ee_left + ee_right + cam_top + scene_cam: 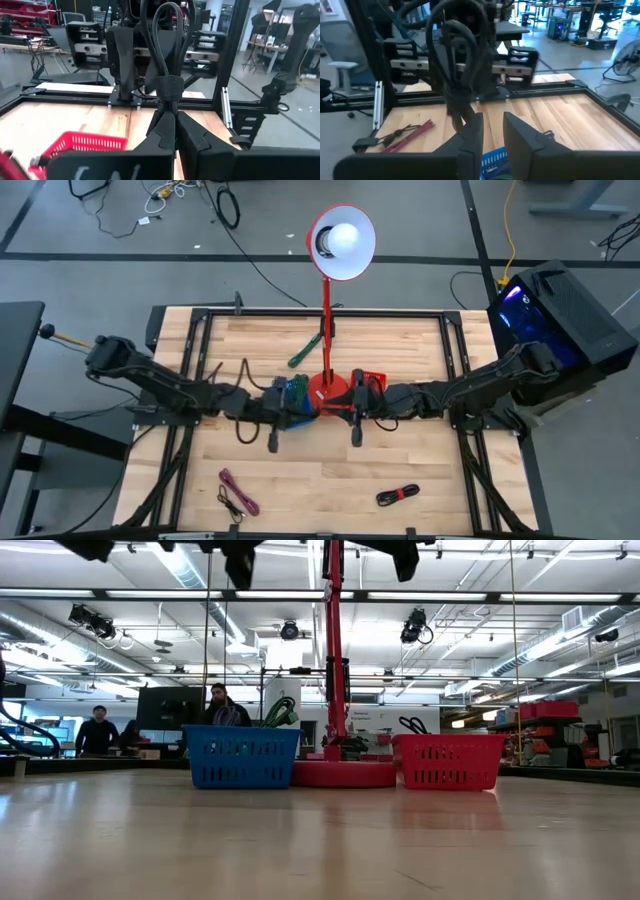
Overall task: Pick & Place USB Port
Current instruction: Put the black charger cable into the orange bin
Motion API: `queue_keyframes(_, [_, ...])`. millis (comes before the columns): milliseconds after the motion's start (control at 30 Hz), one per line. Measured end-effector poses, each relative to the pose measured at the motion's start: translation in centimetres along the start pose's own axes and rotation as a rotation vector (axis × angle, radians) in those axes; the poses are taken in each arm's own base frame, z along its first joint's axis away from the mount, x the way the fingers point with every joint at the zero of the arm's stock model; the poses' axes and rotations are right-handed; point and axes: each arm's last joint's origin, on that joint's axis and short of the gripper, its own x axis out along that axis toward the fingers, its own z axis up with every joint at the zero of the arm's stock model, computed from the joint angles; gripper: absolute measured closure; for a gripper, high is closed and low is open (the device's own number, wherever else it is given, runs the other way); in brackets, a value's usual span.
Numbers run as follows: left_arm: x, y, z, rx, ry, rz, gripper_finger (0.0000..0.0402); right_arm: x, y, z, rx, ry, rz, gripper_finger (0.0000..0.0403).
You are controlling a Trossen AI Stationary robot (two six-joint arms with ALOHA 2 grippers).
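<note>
Left pincer [172,131] shut on nothing; right pincer [492,131] part open and empty, over mesh baskets.

Wooden table [400,455] holding lamp base [327,392], two baskets (blue [297,398], red [371,383]), loose cables [236,493]

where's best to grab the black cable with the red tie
Probably at the red tie around the middle of the black cable, coming straight down: the bundle lies flat on the table and is gathered where tied, so fingers can close across it.

Grey floor [420,220], ceiling striplights [500,595], perhaps shelving [545,725]
</note>
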Motion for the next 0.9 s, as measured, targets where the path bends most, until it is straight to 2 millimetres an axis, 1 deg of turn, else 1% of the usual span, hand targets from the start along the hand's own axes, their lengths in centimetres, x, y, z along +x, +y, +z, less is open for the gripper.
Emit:
queue_keyframes(167, [2.0, 0.4, 0.0, 0.028, 0.016, -0.013, 0.0398, 0.2, 0.2, 0.1, -0.008, -0.020, 0.080, 0.0327])
queue_keyframes(333, [2.8, 0.8, -0.2, 0.039, 0.035, -0.009, 0.0398, 0.2, 0.3, 0.0, -0.015, -0.016, 0.088, 0.0327])
queue_keyframes(433, [2.4, 1.3, 0.0, 0.111, 0.069, 0.048, 0.0398, 0.2, 0.1, -0.4, -0.049, 0.026, 0.055, 0.0327])
queue_keyframes(533, [1.5, 1.9, 1.2, 0.125, 0.061, 0.127, 0.0398, 0.0, -0.2, -0.6, -0.061, 0.061, -0.020, 0.0327])
queue_keyframes(633, [1.0, 2.0, 2.1, 0.114, 0.034, 0.144, 0.0398, 0.1, 0.1, -1.0, -0.065, 0.094, 0.024, 0.0327])
queue_keyframes(700, [1.1, 2.0, 2.0, 0.114, 0.044, 0.132, 0.0398, 0.0, 0.2, -0.9, -0.066, 0.085, 0.065, 0.0327])
queue_keyframes(900, [1.4, 1.8, 1.4, 0.111, 0.069, 0.105, 0.0398, 0.1, 0.2, -0.4, -0.092, 0.038, 0.077, 0.0327])
